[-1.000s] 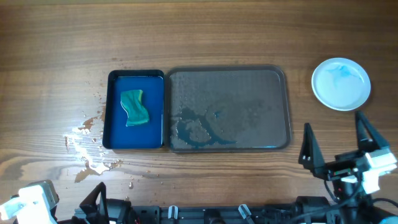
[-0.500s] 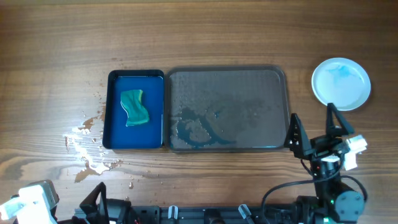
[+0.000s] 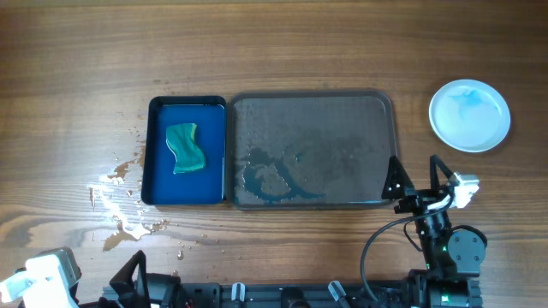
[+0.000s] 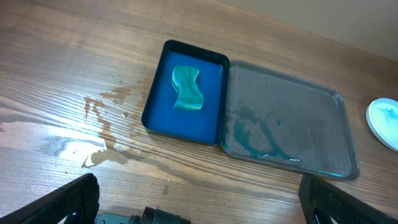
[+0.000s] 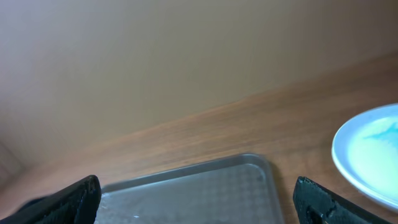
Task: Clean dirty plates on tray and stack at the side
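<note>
The dark grey tray point(image 3: 390, 150) lies at the table's middle with blue-green wet smears and no plates on it; it also shows in the left wrist view point(image 4: 323, 118) and the right wrist view point(image 5: 205, 186). A white plate with a blue tint point(image 3: 469, 115) sits on the table at the right, off the tray; it also shows in the right wrist view point(image 5: 367, 152) and the left wrist view point(image 4: 384, 121). I cannot tell whether it is one plate or a stack. My right gripper point(image 3: 418, 181) is open and empty near the tray's front right corner. My left gripper point(image 4: 199, 199) is open and empty at the front left.
A smaller deep-blue tray point(image 3: 157, 171) holds a teal sponge point(image 3: 186, 148) just left of the grey tray. Water is spilled on the wood point(image 3: 120, 201) to the front left. The arm bases run along the front edge.
My right gripper has moved left and come down, from below the plate to beside the tray's front right corner. The left arm has not moved.
</note>
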